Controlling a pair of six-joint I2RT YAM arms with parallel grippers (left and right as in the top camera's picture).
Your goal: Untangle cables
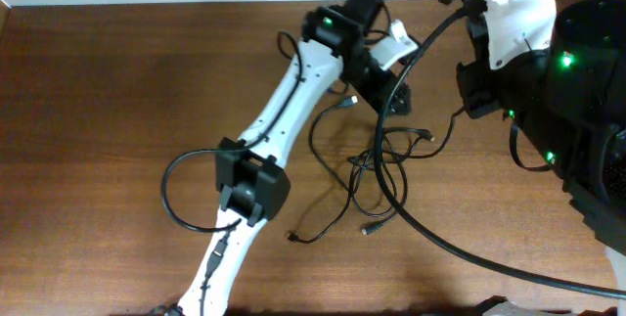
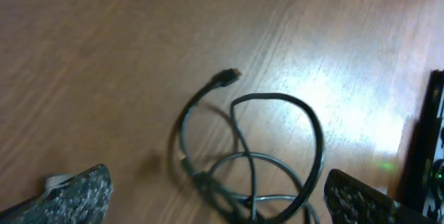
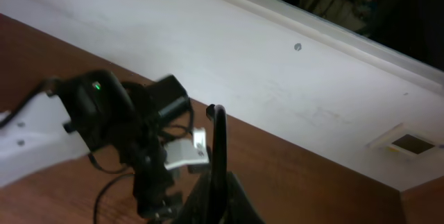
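Overhead: the left arm (image 1: 284, 111) reaches from 7 o'clock toward 1 o'clock, its tip above the cables (image 1: 377, 174), which lie tangled on the table (image 1: 98, 111) just right of centre. The right arm (image 1: 518, 22) sits folded at 2 o'clock.

Left wrist: the left gripper (image 2: 215, 186) gapes wide, with cable loops at 6 o'clock.

Right wrist: the right gripper (image 3: 216, 175), at 6 o'clock, has its jaws pressed together.

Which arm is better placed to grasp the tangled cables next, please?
Left, probably: the left gripper hovers open over the cables, while the right gripper is shut, facing the wall.
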